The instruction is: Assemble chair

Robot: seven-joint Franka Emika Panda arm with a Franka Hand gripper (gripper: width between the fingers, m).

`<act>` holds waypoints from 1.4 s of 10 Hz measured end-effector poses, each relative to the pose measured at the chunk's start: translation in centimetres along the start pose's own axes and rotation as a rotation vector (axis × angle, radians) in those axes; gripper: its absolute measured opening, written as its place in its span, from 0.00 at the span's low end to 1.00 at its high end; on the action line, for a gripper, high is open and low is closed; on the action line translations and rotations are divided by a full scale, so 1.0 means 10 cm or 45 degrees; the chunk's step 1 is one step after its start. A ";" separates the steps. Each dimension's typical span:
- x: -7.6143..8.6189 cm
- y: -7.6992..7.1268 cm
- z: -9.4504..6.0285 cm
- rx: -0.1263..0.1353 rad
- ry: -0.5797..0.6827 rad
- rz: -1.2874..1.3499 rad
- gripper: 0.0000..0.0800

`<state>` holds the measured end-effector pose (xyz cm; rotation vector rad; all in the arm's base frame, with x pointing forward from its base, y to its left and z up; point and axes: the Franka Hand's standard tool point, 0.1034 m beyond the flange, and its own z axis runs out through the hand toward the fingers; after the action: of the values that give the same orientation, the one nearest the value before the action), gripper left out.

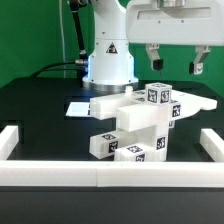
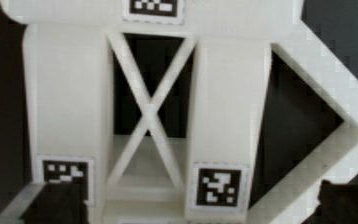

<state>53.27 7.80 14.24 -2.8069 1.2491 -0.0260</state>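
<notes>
We see the gripper (image 1: 174, 58) spread wide and empty, above the white chair (image 1: 135, 124) standing on the black surface (image 1: 40, 110) within white border rails (image 1: 100, 178).

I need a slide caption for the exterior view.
Open gripper hovers above the partly assembled white chair.

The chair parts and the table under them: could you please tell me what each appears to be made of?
The chair parts look like hard white plastic with a matte finish: blocky shapes, uniform colour, soft shading without glare. Their small black-and-white tags look printed, probably paper or stickers. The table is black with a faint sheen; its material cannot be told, possibly painted board or a mat.
</notes>
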 end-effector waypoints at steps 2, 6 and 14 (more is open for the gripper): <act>0.00 0.00 0.00 0.000 0.000 0.000 0.81; -0.62 0.07 0.11 -0.020 -0.022 -0.027 0.81; -1.19 0.18 0.35 -0.051 -0.024 -0.061 0.81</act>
<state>44.14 15.60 10.77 -2.8633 1.1914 0.0236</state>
